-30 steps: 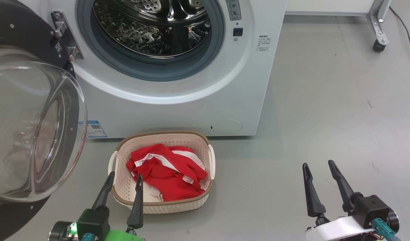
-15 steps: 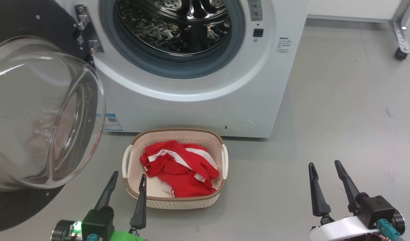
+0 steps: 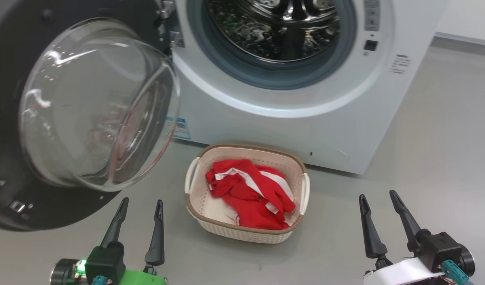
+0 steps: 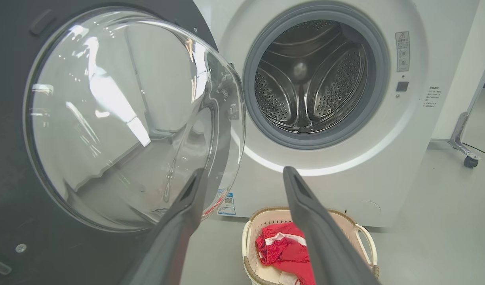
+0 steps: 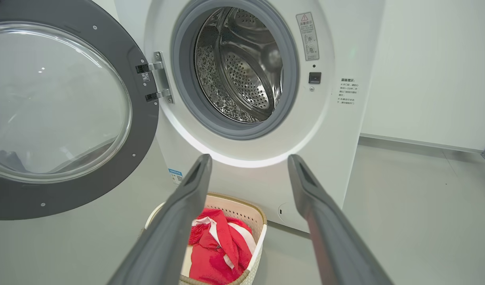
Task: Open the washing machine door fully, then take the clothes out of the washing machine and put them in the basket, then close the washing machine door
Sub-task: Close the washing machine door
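Observation:
The white washing machine (image 3: 305, 122) stands with its steel drum (image 4: 309, 79) bare inside. Its door (image 3: 96, 107) hangs wide open to the left, black rim and bulging glass bowl facing me. The red clothes (image 3: 252, 194) with white stripes lie in the cream basket (image 3: 242, 233) on the floor in front of the machine. My left gripper (image 3: 141, 202) hovers open and empty just left of the basket, below the door. My right gripper (image 3: 379, 196) is open and empty over bare floor right of the basket. The door (image 5: 60, 114), clothes (image 5: 218, 249) and basket (image 5: 254, 221) also show in the right wrist view.
Grey floor (image 3: 436, 158) stretches to the right of the machine. A metal frame leg on a caster (image 4: 470, 160) stands at the far right by the white wall. The open door's rim (image 3: 24, 206) reaches low near my left arm.
The head camera has swung left, so the machine, basket and door sit further right in the picture. Both grippers stay open at the bottom of the view; the clothes lie unchanged in the basket.

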Robot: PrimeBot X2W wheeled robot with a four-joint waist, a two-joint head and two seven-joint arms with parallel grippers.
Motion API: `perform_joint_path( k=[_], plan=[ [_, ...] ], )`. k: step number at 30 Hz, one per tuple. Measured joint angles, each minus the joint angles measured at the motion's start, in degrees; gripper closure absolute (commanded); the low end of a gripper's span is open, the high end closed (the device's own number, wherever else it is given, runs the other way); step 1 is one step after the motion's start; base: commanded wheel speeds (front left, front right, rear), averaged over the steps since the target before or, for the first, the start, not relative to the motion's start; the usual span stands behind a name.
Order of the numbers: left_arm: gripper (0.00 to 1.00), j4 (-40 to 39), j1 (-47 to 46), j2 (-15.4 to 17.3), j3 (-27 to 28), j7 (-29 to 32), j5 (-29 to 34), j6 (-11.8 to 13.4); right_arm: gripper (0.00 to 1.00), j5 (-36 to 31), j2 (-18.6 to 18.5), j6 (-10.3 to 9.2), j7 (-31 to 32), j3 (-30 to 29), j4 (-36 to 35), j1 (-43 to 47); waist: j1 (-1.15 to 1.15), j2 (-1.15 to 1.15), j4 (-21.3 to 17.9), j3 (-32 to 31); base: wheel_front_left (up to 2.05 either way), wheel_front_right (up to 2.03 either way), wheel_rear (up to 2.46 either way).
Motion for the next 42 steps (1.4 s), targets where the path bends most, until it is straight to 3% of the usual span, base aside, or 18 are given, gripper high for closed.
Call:
perform_joint_path(
  k=[17,39,41,42],
  plan=[
    [0.00,0.4,0.0,0.0,0.6,-0.1,-0.7,0.2,0.00,-0.6,0.0,0.70,0.0,1.5,0.2,0.0,0.00,0.00,12.8,-0.1,0.00,0.00,0.00],
    [0.00,0.5,0.1,-0.1,0.7,-0.6,-1.2,0.4,0.00,-0.6,0.0,0.69,0.0,1.9,0.8,0.0,0.00,0.00,14.2,0.5,0.00,0.00,0.00],
    [0.57,0.5,0.0,-0.1,0.7,-0.6,-1.3,0.4,0.00,-1.1,0.0,0.69,0.0,1.9,0.8,-0.1,0.00,0.00,14.3,0.5,0.00,0.00,0.00],
    [1.00,0.5,0.1,-0.1,0.7,-0.6,-1.9,0.4,0.00,-1.1,0.0,0.69,0.0,1.9,0.9,-0.1,0.00,0.00,14.3,0.5,0.00,0.00,0.00]
  ],
)
